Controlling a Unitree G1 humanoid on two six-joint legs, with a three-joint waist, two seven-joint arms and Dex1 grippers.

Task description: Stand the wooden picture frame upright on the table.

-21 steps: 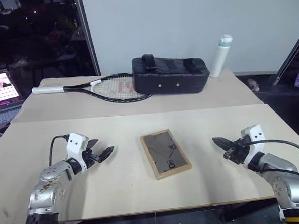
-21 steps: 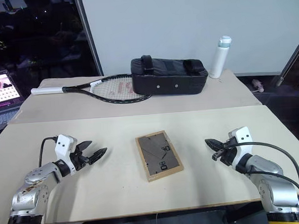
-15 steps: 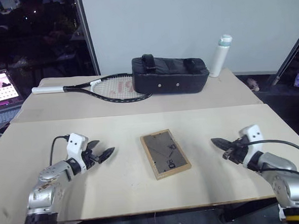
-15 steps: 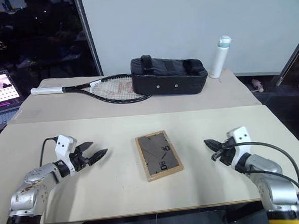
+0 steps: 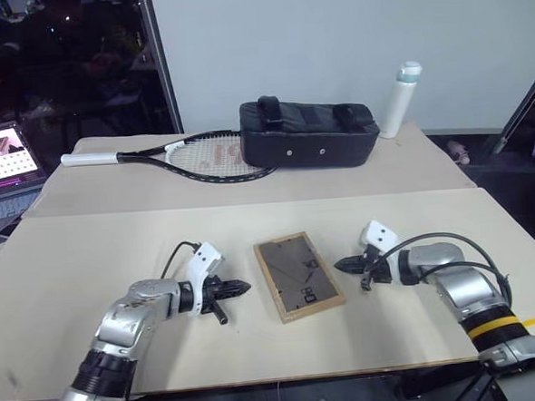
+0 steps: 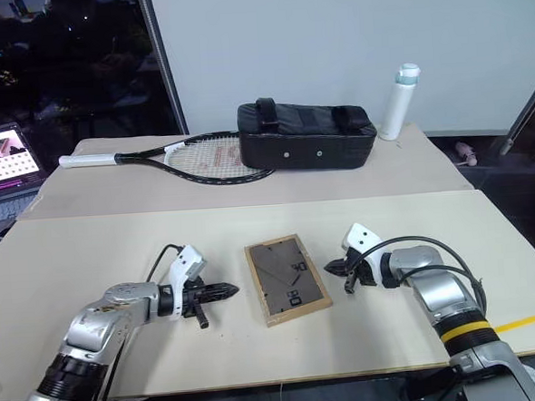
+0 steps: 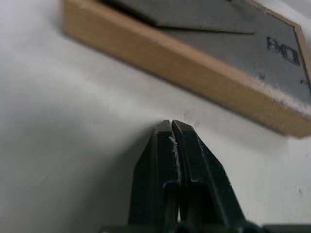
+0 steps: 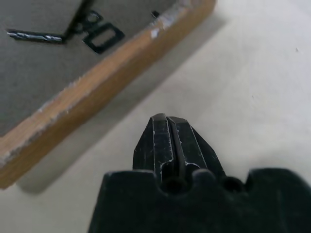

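**Frame lying flat, both grippers closing in from either side**

You're looking at the table, two beige panels meeting at a seam, taking up most of the view. Sitting on the far panel: a black bag, a tennis racket lying beside it with its head touching the bag's end, a white bottle standing just past the bag's other end. A laptop is glowing off the table's left edge.

The wooden picture frame is lying flat near the middle of the near panel, grey-brown back facing up, stand folded in.

Your left gripper is pointing at the frame's left long edge, fingers pressed together, tip just beside the wood and not touching it in the left wrist view. Your right gripper is pointing at the right long edge, fingers also pressed together, pinching nothing, tip just beside the frame with a sliver of table between. The frame is sitting between the two tips.
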